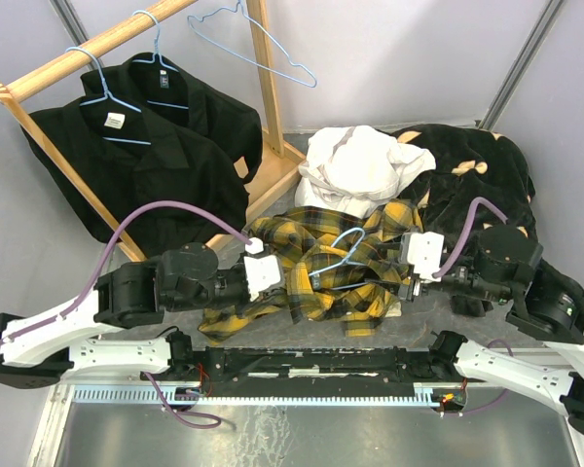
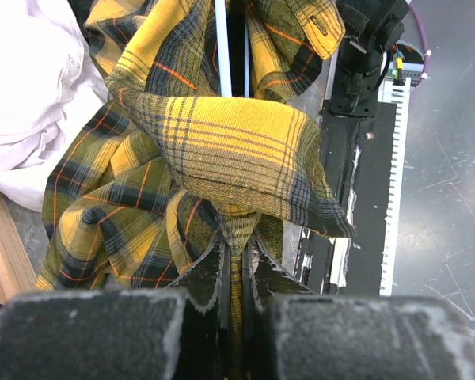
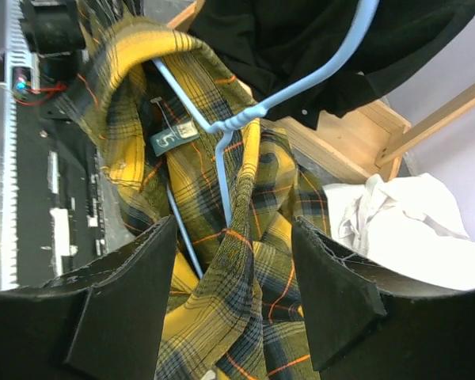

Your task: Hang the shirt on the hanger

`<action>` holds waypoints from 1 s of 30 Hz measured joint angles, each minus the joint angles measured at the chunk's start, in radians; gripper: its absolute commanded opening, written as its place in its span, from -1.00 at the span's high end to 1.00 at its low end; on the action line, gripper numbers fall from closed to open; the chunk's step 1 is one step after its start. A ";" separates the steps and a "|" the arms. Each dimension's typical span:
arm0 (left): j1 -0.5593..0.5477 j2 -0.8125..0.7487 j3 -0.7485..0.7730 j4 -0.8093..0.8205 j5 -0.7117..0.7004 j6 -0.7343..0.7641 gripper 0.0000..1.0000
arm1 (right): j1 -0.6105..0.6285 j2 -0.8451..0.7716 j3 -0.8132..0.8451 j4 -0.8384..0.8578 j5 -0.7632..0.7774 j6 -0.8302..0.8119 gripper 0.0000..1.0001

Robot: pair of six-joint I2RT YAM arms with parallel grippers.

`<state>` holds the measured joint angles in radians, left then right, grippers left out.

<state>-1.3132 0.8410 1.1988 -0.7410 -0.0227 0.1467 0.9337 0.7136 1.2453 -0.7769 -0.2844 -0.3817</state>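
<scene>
Crumpled in the middle of the counter point(image 1: 420, 313), the yellow-and-black plaid shirt point(image 1: 321, 263) has a light-blue wire hanger point(image 1: 343, 255) tangled in its folds (a size tag point(image 3: 172, 138) shows inside the collar). The left pincer point(image 2: 236, 265) is clamped on a bunched fold at the shirt's left edge. At the right edge, the right pincer point(image 3: 231, 301) is spread wide, with plaid cloth and hanger wire lying loose between its fingers.

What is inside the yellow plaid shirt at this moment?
A light-blue hanger. Its hook and twisted neck show at the open collar of the shirt, with parts of the wire arms; where they end is covered by plaid folds.
</scene>
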 measured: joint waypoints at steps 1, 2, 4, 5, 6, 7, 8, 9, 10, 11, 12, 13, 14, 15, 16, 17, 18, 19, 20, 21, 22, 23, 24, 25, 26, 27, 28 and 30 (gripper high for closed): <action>0.000 -0.004 -0.003 -0.002 0.001 0.003 0.95 | 0.000 0.003 0.015 -0.012 -0.007 0.014 -0.34; 0.000 -0.008 -0.007 -0.006 0.003 0.008 0.95 | 0.000 0.006 0.032 -0.023 -0.016 0.035 -0.35; 0.000 -0.010 -0.010 -0.011 0.005 0.013 0.95 | 0.000 0.014 0.051 -0.029 -0.030 0.075 -0.34; 0.000 -0.011 -0.011 -0.013 0.008 0.017 0.95 | 0.000 0.018 0.057 -0.029 -0.035 0.100 -0.35; 0.000 -0.011 -0.012 -0.013 0.010 0.020 0.95 | 0.000 0.022 0.060 -0.027 -0.040 0.123 -0.35; 0.000 -0.012 -0.013 -0.013 0.015 0.024 0.95 | 0.000 0.027 0.060 -0.023 -0.047 0.153 -0.35; 0.000 -0.013 -0.013 -0.013 0.019 0.025 0.95 | 0.000 0.031 0.058 -0.016 -0.052 0.176 -0.35; 0.000 -0.014 -0.013 -0.013 0.026 0.026 0.95 | 0.000 0.032 0.047 0.011 -0.061 0.211 -0.35; 0.000 -0.016 -0.014 -0.013 0.029 0.026 0.95 | 0.000 0.032 0.032 0.041 -0.073 0.244 -0.35; 0.000 -0.019 -0.015 -0.013 0.033 0.026 0.95 | 0.000 0.028 0.014 0.074 -0.080 0.270 -0.34; 0.000 -0.023 -0.015 -0.012 0.036 0.026 0.95 | 0.000 0.021 -0.016 0.126 -0.090 0.307 -0.33; 0.000 -0.027 -0.015 -0.012 0.040 0.026 0.94 | 0.000 0.016 -0.040 0.158 -0.096 0.335 -0.30; 0.000 -0.031 -0.015 -0.011 0.044 0.026 0.95 | 0.000 0.009 -0.074 0.211 -0.101 0.372 -0.28; 0.000 -0.036 -0.015 -0.011 0.050 0.026 0.95 | 0.000 0.006 -0.096 0.243 -0.105 0.396 -0.26; 0.000 -0.039 -0.015 -0.011 0.053 0.026 0.95 | 0.000 0.005 -0.119 0.282 -0.110 0.425 -0.24; 0.000 -0.043 -0.015 -0.011 0.056 0.026 0.95 | 0.000 0.005 -0.133 0.307 -0.114 0.445 -0.21; 0.000 -0.045 -0.015 -0.010 0.059 0.026 0.95 | 0.000 0.009 -0.145 0.333 -0.120 0.463 -0.18; 0.000 -0.046 -0.015 -0.009 0.060 0.026 0.95 | 0.000 0.012 -0.151 0.351 -0.126 0.475 -0.15; 0.000 -0.047 -0.015 -0.008 0.061 0.026 0.95 | 0.000 0.016 -0.155 0.370 -0.132 0.488 -0.11; 0.000 -0.047 -0.015 -0.008 0.063 0.026 0.95 | 0.000 0.021 -0.157 0.388 -0.138 0.498 -0.07; 0.000 -0.046 -0.015 -0.007 0.067 0.026 0.95 | 0.000 0.024 -0.158 0.404 -0.143 0.507 -0.03; 0.000 -0.045 -0.015 -0.007 0.070 0.026 0.95 | 0.000 0.027 -0.161 0.422 -0.147 0.516 0.02; 0.000 -0.045 -0.015 -0.007 0.073 0.026 0.95 | 0.000 0.029 -0.163 0.433 -0.151 0.520 0.08; 0.000 -0.045 -0.015 -0.007 0.077 0.026 0.95 | 0.000 0.030 -0.166 0.448 -0.155 0.528 0.12; 0.000 -0.045 -0.015 -0.006 0.078 0.026 0.95 | 0.000 0.030 -0.170 0.460 -0.160 0.533 0.17; 0.000 -0.045 -0.015 -0.006 0.078 0.026 0.95 | 0.000 0.030 -0.175 0.472 -0.164 0.539 0.23; 0.000 -0.045 -0.015 -0.006 0.078 0.026 0.95 | 0.000 0.030 -0.177 0.479 -0.168 0.543 0.30; 0.000 -0.045 -0.015 -0.006 0.078 0.026 0.95 | 0.000 0.032 -0.179 0.488 -0.175 0.550 0.46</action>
<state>-1.3132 0.7963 1.1835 -0.7467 0.0555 0.1730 0.9337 0.7456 1.0664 -0.2893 -0.4591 0.1680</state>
